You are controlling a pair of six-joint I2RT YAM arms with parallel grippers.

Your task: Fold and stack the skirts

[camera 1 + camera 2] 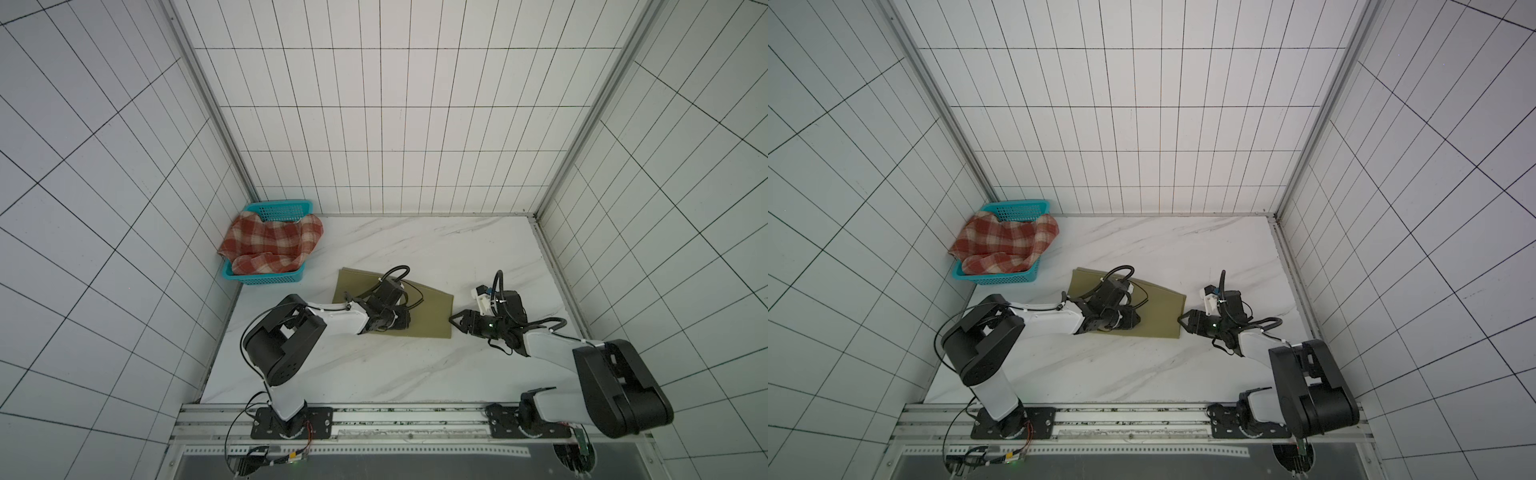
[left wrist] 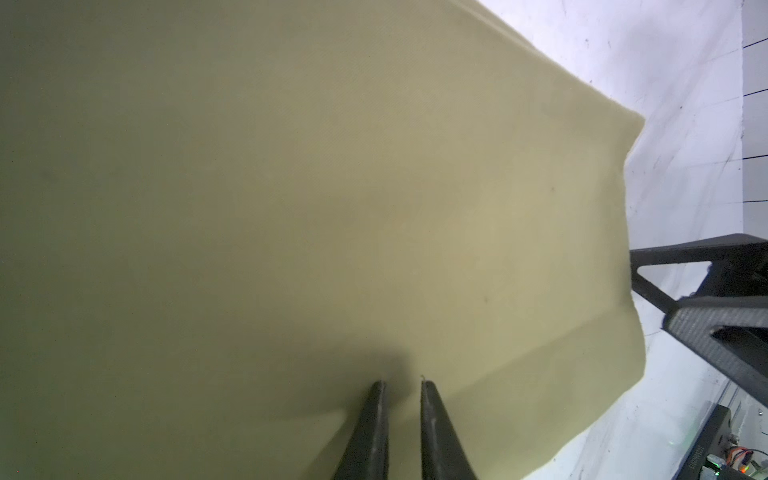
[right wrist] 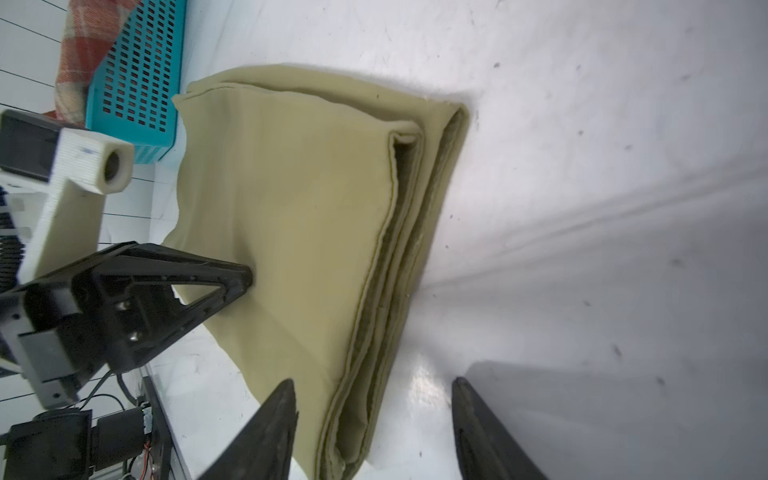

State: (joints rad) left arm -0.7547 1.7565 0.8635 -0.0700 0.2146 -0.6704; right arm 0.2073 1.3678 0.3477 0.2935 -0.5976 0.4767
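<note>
The olive-khaki skirt [image 1: 432, 307] [image 1: 1163, 307] lies folded flat on the marble table, its layered edge turned to the right [image 3: 299, 208]. My left gripper [image 1: 405, 322] [image 1: 1133, 320] [image 2: 402, 384] stands on its near middle, jaws almost together, tips pressed onto the cloth. My right gripper [image 1: 452, 320] [image 1: 1179, 320] [image 3: 374, 381] is open at the skirt's near right corner, with the layered edge lying between its fingers untouched. The red-and-cream plaid skirt [image 1: 270, 241] [image 1: 1005, 241] [image 3: 83, 41] sits bunched in the teal basket and spills over its sides.
The teal perforated basket [image 1: 282, 210] [image 1: 1017, 210] stands in the back left corner against the tiled wall. Bare marble table [image 1: 415, 365] stretches in front of and behind the olive skirt. Tiled walls close in three sides, and a metal rail runs along the front.
</note>
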